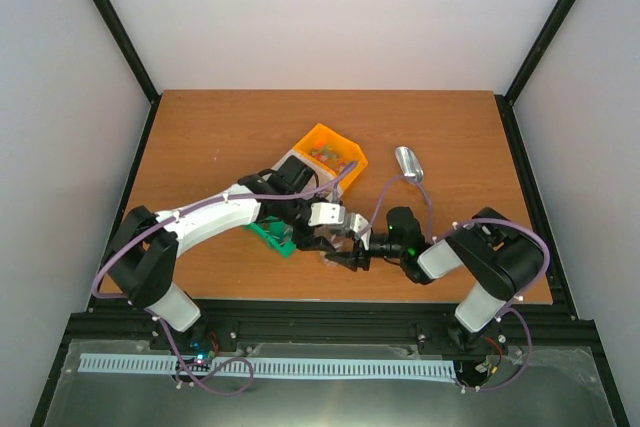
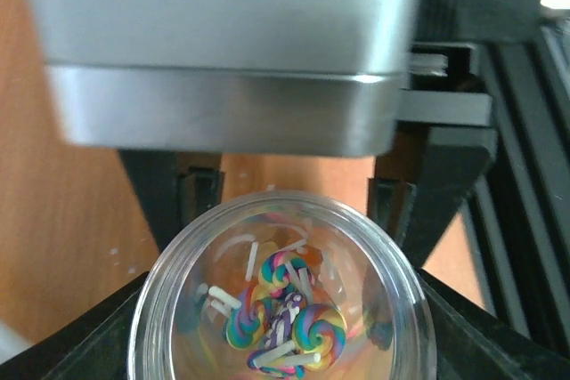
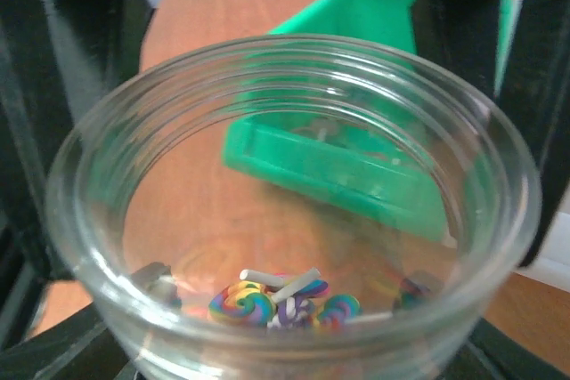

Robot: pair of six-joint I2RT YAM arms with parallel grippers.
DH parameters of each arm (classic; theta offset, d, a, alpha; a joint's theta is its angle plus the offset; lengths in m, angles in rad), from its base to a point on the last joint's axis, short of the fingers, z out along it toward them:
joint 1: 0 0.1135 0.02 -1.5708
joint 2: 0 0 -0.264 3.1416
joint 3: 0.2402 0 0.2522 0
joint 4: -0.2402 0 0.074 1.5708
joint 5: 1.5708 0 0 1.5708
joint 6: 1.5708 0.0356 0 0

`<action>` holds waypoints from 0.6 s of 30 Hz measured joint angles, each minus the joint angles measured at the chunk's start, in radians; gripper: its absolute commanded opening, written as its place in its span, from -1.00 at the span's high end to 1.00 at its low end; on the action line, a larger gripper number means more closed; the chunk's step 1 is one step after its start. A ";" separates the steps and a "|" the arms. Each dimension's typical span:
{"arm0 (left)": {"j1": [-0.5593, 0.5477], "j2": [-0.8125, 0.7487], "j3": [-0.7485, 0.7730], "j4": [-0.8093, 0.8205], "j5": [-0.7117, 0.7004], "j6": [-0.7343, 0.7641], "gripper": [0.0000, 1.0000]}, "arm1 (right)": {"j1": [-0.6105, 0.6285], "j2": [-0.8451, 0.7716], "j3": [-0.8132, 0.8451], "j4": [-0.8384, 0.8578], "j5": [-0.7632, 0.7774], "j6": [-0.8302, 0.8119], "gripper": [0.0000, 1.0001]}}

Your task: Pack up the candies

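Note:
A small clear plastic jar (image 2: 178,264) (image 3: 98,184) stands upright near the table's front middle. At its bottom lie a few rainbow-swirl candies (image 2: 285,313) (image 3: 285,300) with white sticks. My right gripper (image 3: 285,358) (image 1: 357,255) is shut on the jar from the right. My left gripper (image 2: 283,349) (image 1: 337,232) comes from the left, its black fingers (image 2: 80,335) on either side of the jar and near its wall; I cannot see whether they touch. More candies (image 1: 330,154) lie in the orange bin (image 1: 318,135).
A green bin (image 3: 356,157) (image 1: 270,238) lies just left of the jar, under the left arm. A silver metal scoop (image 1: 408,162) rests right of the orange bin. A blurred silver block (image 2: 223,51) fills the top of the left wrist view.

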 measured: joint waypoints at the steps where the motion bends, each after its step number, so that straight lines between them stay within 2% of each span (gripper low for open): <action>1: 0.000 0.000 0.003 -0.026 0.017 0.038 -0.33 | 0.001 -0.006 -0.001 -0.015 -0.025 -0.011 0.41; 6: -0.001 0.005 0.040 -0.141 0.083 0.185 -0.36 | 0.003 -0.039 -0.002 -0.055 -0.111 -0.049 0.43; 9: -0.001 0.005 0.048 -0.153 0.089 0.193 -0.59 | 0.003 -0.047 -0.002 -0.060 -0.116 -0.055 0.44; 13: -0.001 0.002 0.047 -0.123 0.055 0.101 -0.77 | 0.003 -0.047 -0.002 -0.061 -0.079 -0.054 0.48; 18: 0.000 -0.023 0.039 -0.008 -0.009 -0.095 -0.74 | 0.003 -0.037 0.000 -0.022 0.027 -0.015 0.49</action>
